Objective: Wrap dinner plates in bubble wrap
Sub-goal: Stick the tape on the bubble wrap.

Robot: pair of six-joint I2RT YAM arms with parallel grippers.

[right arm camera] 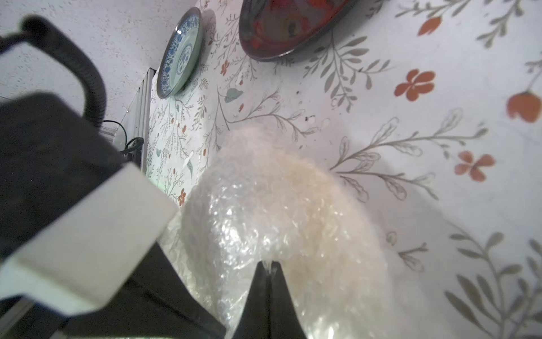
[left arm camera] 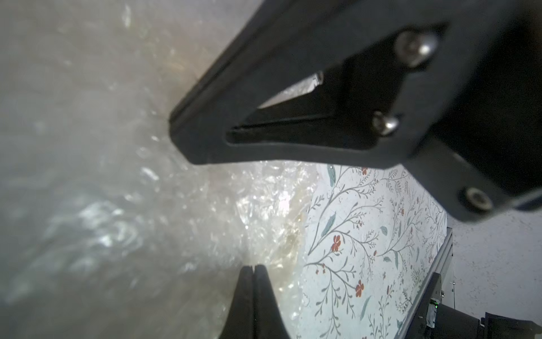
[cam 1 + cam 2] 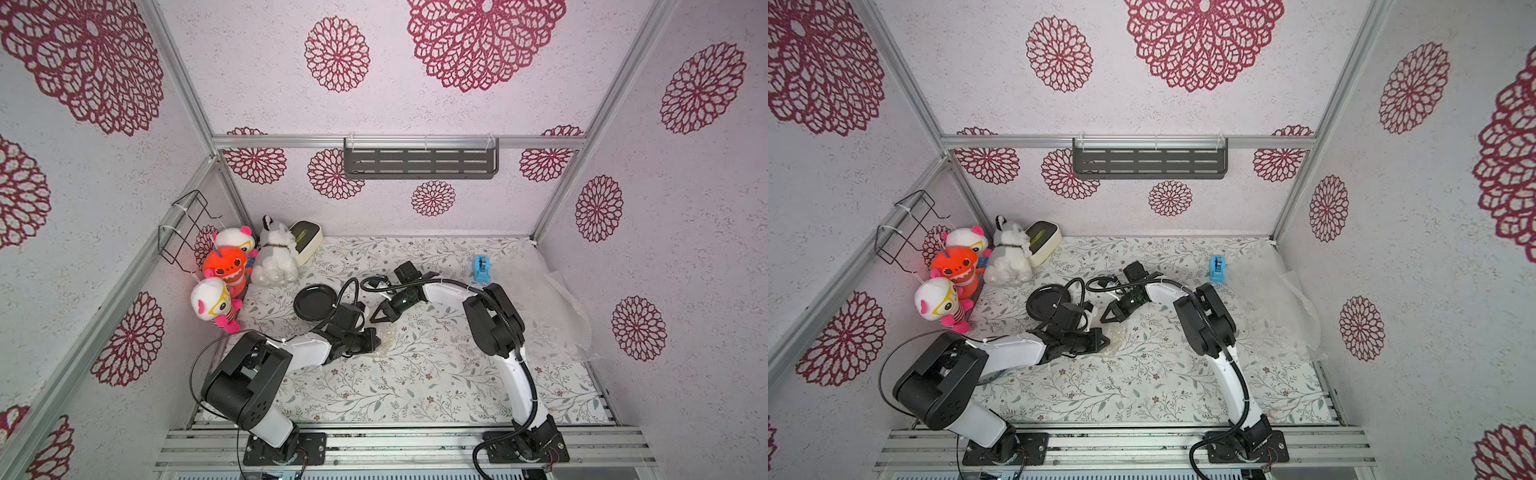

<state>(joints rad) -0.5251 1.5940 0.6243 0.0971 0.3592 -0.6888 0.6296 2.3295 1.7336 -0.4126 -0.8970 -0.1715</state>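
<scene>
Over on the desk (image 3: 415, 386): folding stage | right fingers (image 1: 256, 289) pinched shut on bubble wrap (image 1: 278, 211) | left fingers (image 2: 245, 289) shut, hold unclear | next, I reckon: fold it snug, then black plate (image 3: 312, 301)

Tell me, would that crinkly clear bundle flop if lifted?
Probably floppy: the bubble wrap lies crumpled and creased. Likely light for its bulk, being thin clear film. A cream tint shows inside, so its middle may be stiff.

2 robot arms (image 3: 307, 351) (image 3: 446, 293), 4 soft toys (image 3: 274, 253), 2 bare plates (image 1: 293, 26) (image 1: 180, 54), 1 tape dispenser (image 3: 482, 268), 1 box (image 3: 309, 239) and 1 bubble-wrap bundle (image 1: 278, 205) are shown.
</scene>
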